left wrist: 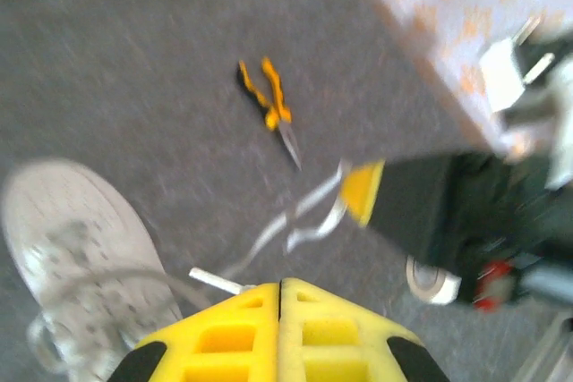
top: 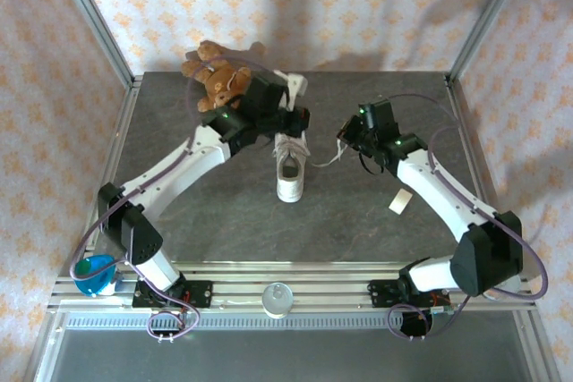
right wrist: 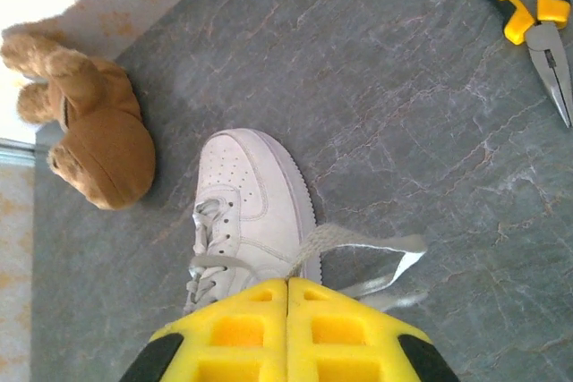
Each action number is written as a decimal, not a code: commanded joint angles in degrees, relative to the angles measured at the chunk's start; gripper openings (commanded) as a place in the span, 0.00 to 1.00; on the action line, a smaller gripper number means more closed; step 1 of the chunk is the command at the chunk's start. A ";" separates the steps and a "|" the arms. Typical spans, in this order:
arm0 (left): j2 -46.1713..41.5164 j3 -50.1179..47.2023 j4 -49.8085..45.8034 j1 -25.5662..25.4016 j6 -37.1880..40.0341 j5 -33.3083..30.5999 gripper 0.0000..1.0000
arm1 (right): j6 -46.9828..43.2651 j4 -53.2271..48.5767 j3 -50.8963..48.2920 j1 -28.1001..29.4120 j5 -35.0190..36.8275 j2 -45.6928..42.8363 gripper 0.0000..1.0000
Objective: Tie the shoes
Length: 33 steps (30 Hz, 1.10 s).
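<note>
**Two grippers pressed together beside one white sneaker**

One white sneaker (top: 290,174) lies near the middle of the grey counter (top: 376,221) in the overhead view. The left gripper (top: 303,123) hangs just over its upper end. The right gripper (top: 344,139) sits a little to the right of it. A thin white lace (top: 326,160) runs from the sneaker across to the right gripper.

From the right wrist, the right gripper (right wrist: 286,282) has its yellow fingers pressed together at the bottom edge, with the lace (right wrist: 358,246) looping out from under them. It appears to pinch that lace. The sneaker (right wrist: 246,194) points its toe toward the top of the frame. A brown teddy bear (right wrist: 98,140) lies at the left and orange pliers (right wrist: 528,15) in the upper right corner.

From the left wrist, the left gripper (left wrist: 280,284) is also pressed together. Whether it pinches any lace I cannot tell, as that view is blurred. The sneaker (left wrist: 76,239) fills the lower left and the pliers (left wrist: 269,100) lie above centre.
</note>
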 commanded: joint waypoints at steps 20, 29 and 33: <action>5.08 29.21 0.44 7.33 -4.08 8.40 0.00 | -16.65 -8.82 17.38 -0.02 -14.90 3.76 0.00; 10.46 33.61 0.94 7.00 -8.33 11.65 0.00 | -16.47 -3.21 15.57 5.87 -20.11 1.10 0.00; 9.48 32.58 -0.48 6.72 -6.67 11.49 0.00 | -15.56 -7.74 19.61 5.93 -13.61 2.57 0.00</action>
